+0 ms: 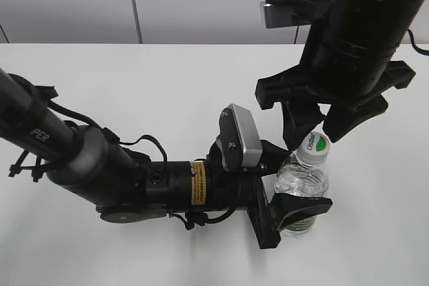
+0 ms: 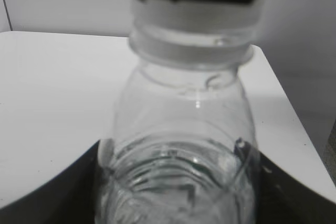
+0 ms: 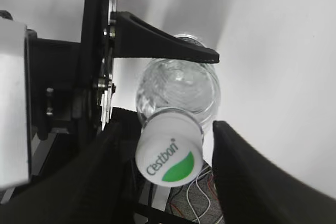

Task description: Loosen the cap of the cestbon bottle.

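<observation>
The clear cestbon bottle [image 1: 303, 177] stands upright on the white table. My left gripper [image 1: 295, 187] is shut on its body, and the near finger hides the label. In the left wrist view the bottle [image 2: 178, 124] fills the space between both fingers [image 2: 50, 195]. The white cap [image 1: 315, 143] with its green mark sits on the neck. My right gripper [image 1: 316, 138] hangs over it, open, with one finger on each side. In the right wrist view the cap [image 3: 169, 153] lies between the fingers [image 3: 252, 177], with a gap on its right side.
The white table [image 1: 167, 92] runs back to a grey wall. My left arm [image 1: 100, 165] lies across the table's front left. The right arm [image 1: 362, 31] comes down from the upper right. The table's right edge [image 2: 294, 129] shows past the bottle.
</observation>
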Controlling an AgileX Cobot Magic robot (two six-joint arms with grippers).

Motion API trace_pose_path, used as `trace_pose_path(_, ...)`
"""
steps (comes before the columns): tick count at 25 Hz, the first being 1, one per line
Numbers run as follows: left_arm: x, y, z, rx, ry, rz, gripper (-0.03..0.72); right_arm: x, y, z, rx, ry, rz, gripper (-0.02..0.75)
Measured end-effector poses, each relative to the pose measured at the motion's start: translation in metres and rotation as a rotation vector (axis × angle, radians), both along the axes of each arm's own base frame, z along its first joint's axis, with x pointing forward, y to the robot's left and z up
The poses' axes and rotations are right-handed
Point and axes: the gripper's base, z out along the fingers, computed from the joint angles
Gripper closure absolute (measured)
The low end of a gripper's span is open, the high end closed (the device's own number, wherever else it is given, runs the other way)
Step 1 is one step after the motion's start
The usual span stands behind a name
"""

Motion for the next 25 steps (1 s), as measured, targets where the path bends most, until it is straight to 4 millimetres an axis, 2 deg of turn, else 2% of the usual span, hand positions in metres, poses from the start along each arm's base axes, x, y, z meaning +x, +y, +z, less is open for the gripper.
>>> trace_pose_path(16, 0.0, 0.0, 0.0, 0.0, 0.0, 0.0, 0.165, -0.0007, 0.001, 0.0001, 0.01, 0.006, 0.01, 0.314)
trace_pose_path(21, 0.0, 0.0, 0.0, 0.0, 0.0, 0.0, 0.165, 0.0012, 0.0032, -0.0059, 0.006, 0.026, 0.016, 0.316)
trace_pose_path(23, 0.0, 0.0, 0.0, 0.0, 0.0, 0.0, 0.165, 0.0015, 0.0035, -0.0072, 0.003, 0.03, 0.024, 0.353)
trace_pose_path(25, 0.0002, 0.0002, 0.0, 0.0, 0.0, 0.0, 0.165, 0.0016, 0.003, -0.0076, -0.005, 0.031, 0.034, 0.426)
